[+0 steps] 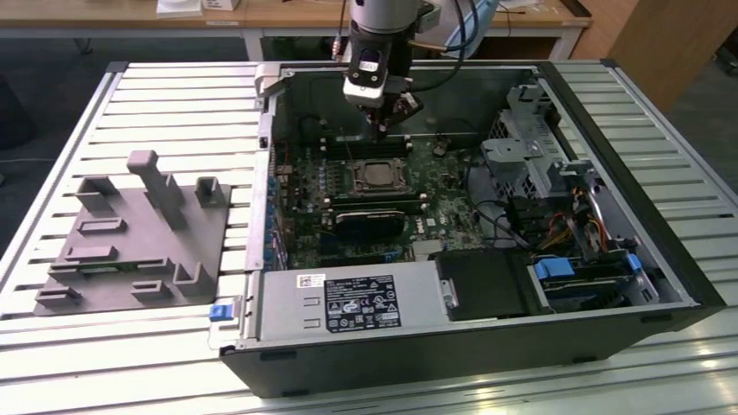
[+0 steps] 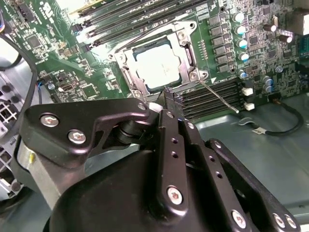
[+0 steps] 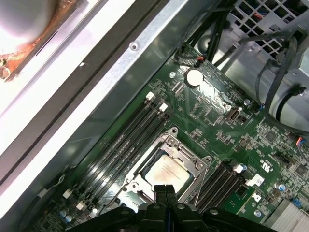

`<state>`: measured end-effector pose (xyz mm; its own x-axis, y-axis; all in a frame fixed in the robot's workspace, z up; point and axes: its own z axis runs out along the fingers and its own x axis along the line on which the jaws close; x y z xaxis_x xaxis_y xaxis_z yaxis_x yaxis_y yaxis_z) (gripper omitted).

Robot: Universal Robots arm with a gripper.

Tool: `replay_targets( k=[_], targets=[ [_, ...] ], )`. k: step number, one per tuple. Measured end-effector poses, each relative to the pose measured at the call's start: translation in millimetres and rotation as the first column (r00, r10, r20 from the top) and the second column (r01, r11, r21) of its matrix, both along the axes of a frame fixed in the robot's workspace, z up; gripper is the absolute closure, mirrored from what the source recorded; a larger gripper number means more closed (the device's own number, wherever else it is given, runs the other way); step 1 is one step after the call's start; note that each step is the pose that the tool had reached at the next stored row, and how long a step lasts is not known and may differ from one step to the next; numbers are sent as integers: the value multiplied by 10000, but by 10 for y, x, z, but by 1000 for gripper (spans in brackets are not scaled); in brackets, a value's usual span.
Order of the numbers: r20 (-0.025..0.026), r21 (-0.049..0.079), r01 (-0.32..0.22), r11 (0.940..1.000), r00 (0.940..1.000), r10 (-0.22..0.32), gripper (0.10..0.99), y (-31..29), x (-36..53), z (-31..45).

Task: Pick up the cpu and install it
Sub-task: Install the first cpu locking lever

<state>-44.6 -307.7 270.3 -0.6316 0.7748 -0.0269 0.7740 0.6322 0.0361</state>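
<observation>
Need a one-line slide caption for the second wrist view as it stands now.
The cpu sits in the metal-framed socket on the motherboard, gripper just above it, jaws closed and empty.

Robotics lab, slatted metal workbench [image 1: 138, 86], opened computer case [image 1: 461, 346], wooden desks [image 1: 289, 13] behind

At the top centre of the exterior view, the silvery-grey cylindrical arm segment [image 1: 386, 15] carries black cables looping off its side. Below it sits a black-and-pale wrist block tapering to the black metal gripper [image 1: 388, 119]. In the second wrist view, lower half of the frame, the gripper's matte black linkage plates [image 2: 159, 159] bear silver cross-head screws.
</observation>
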Motion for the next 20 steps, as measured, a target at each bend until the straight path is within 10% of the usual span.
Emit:
replay_targets(
  k=[20],
  targets=[
    [0,0,-1173,9931,9931,1173,980,0,0,0]
  ],
)
